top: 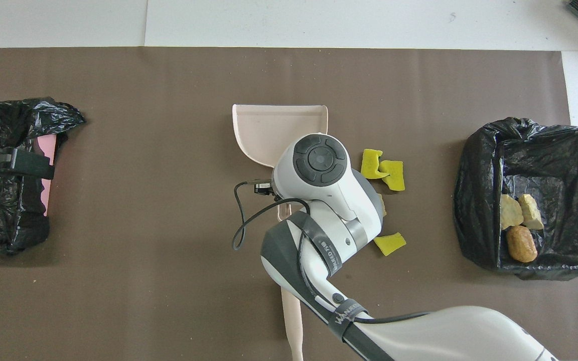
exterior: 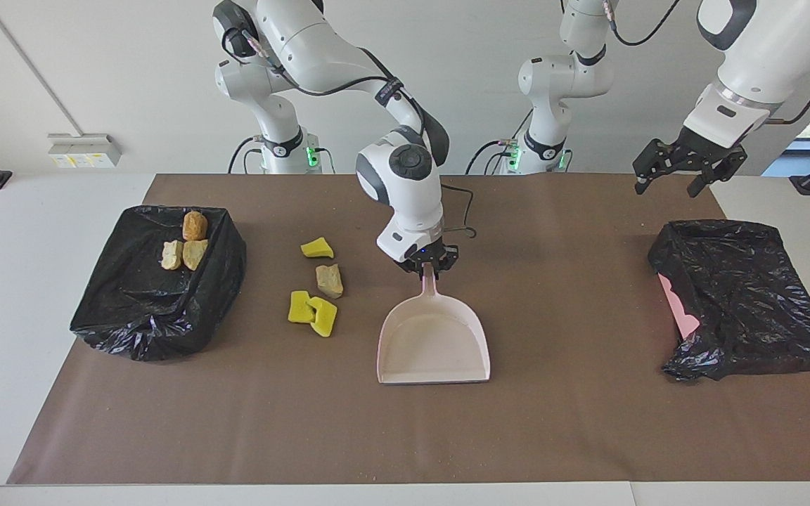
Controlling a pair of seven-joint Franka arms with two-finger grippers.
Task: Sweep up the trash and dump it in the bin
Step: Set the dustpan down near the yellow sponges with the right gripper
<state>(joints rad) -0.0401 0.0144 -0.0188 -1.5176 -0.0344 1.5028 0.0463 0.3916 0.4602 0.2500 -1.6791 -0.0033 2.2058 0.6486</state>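
Note:
My right gripper (exterior: 427, 266) is shut on the handle of the pale pink dustpan (exterior: 433, 344), whose pan is held low over the brown mat with its mouth away from the robots. The pan also shows in the overhead view (top: 269, 125), where my wrist hides the gripper. Several trash pieces lie beside the pan toward the right arm's end: yellow ones (exterior: 317, 247) (exterior: 299, 307) (exterior: 323, 316) and a tan one (exterior: 329, 280). Three tan and brown lumps (exterior: 194, 226) sit in the black-lined bin (exterior: 131, 309). My left gripper (exterior: 669, 184) is open and empty, raised over the left arm's end.
A second black-bagged bin with a pink side (exterior: 735, 295) stands at the left arm's end of the mat. A beige brush handle (top: 293, 321) lies nearer to the robots than the dustpan, partly under my right arm.

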